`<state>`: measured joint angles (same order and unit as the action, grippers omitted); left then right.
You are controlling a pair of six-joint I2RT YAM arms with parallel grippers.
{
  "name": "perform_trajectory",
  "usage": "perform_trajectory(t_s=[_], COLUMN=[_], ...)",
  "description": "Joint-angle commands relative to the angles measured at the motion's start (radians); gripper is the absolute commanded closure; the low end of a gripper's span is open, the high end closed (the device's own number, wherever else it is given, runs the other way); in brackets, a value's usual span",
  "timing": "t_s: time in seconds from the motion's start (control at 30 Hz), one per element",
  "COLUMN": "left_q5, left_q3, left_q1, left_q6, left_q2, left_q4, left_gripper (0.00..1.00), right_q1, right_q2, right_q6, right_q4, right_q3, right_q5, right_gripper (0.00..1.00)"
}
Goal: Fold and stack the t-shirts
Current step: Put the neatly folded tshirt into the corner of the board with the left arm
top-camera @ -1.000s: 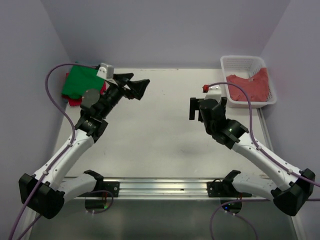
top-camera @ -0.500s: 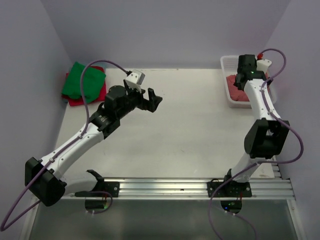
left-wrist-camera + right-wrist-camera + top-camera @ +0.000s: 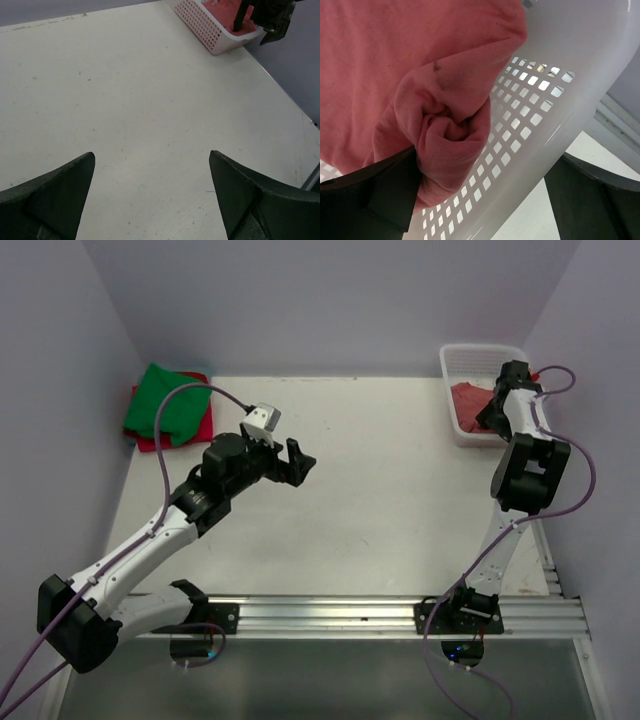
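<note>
Across most of the overhead view spreads the white table [image 3: 380,520]. From the lower left corner the left arm [image 3: 150,540] stretches toward the table's middle. The right arm [image 3: 525,475] rises from the lower right and bends over into the upper right corner.

At the upper left of the table a folded green t-shirt [image 3: 160,400] rests on top of a red t-shirt [image 3: 205,425], whose edges show past it on the right and along the bottom. In the upper right corner stands a white lattice basket [image 3: 480,349] with a salmon-red t-shirt [image 3: 467,400] crumpled inside it.

Near the table's middle hangs the left gripper [image 3: 292,465], its jaws wide apart. Its wrist view shows only bare tabletop between the two dark fingers [image 3: 60,190].

The right gripper [image 3: 492,412] dips into the basket with its jaws also apart, clamped on nothing. In its wrist view a bunched fold of the salmon-red t-shirt sits against the finger at lower left. The finger at lower right shows beyond the basket's perforated wall. Whether the left-hand finger presses the cloth cannot be told.
</note>
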<state>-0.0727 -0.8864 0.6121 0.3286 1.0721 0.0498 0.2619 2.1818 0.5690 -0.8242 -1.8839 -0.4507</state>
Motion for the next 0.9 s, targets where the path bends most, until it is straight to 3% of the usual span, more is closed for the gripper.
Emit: perform_trajectory(t_s=[0.0, 0.2, 0.33, 0.43, 0.67, 0.87], left_q5=[-0.001, -0.012, -0.033, -0.045, -0.047, -0.029], left_q3=[0.015, 0.024, 0.037, 0.037, 0.055, 0.086], left_q1=[0.009, 0.012, 0.014, 0.017, 0.02, 0.02], left_q6=[0.026, 0.029, 0.036, 0.038, 0.036, 0.047], left_q2=[-0.009, 0.015, 0.043, 0.061, 0.068, 0.029], left_q4=[0.007, -0.005, -0.034, -0.033, -0.08, -0.08], left_gripper=[0.0, 0.0, 0.0, 0.0, 0.0, 0.0], right_q1=[-0.004, -0.009, -0.027, -0.027, -0.027, -0.027], right_q2=[0.03, -0.089, -0.288, -0.307, -0.073, 0.108], right_q6=[0.005, -0.032, -0.037, -0.043, -0.058, -0.027], right_q4=[0.052, 0.059, 0.121, 0.135, 0.005, 0.014], right_q3=[-0.061, -0.032, 0.077, 0.083, -0.194, -0.302], right_q5=[0.147, 0.221, 0.214, 0.227, 0.213, 0.224], right_gripper=[0.02, 0.02, 0.01, 0.01, 0.01, 0.01])
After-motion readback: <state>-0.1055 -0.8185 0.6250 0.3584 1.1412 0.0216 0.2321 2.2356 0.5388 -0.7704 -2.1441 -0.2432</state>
